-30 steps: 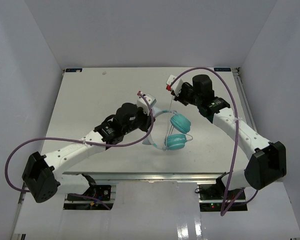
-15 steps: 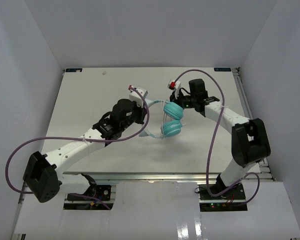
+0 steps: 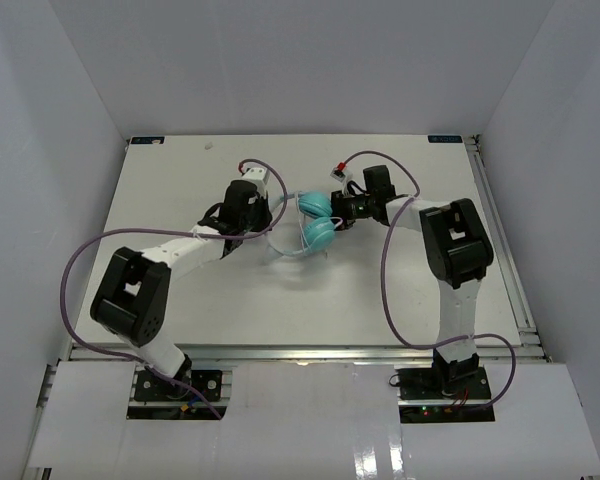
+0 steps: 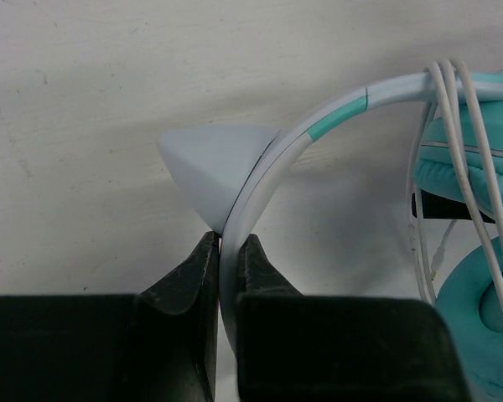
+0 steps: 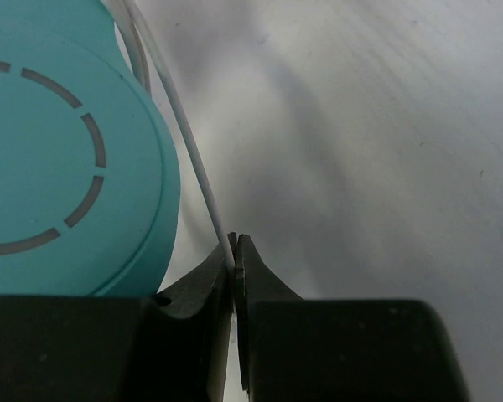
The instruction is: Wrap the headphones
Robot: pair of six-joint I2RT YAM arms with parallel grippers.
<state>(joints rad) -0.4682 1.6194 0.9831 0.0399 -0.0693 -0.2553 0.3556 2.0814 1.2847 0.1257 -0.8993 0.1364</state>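
The headphones (image 3: 315, 222) sit mid-table with two teal ear cups, one at the back (image 3: 313, 205) and one in front (image 3: 318, 235). My left gripper (image 4: 228, 248) is shut on the pale headband (image 4: 272, 159). It shows in the top view (image 3: 270, 212) left of the cups. The white cord (image 4: 457, 142) loops over the headband several times beside a teal cup (image 4: 478, 167). My right gripper (image 5: 235, 251) is shut on the thin white cord (image 5: 193, 159), close against a teal cup (image 5: 59, 151). In the top view it (image 3: 338, 207) sits just right of the cups.
Purple robot cables arc over both arms (image 3: 395, 250) (image 3: 80, 270). The white table (image 3: 180, 180) is walled on three sides, with a metal rail (image 3: 300, 350) along the near edge.
Both grippers and the headphones have moved left, the left gripper and the headphones also toward the back. Both arms have folded in lower over the table, and the right gripper has closed in on the cups.
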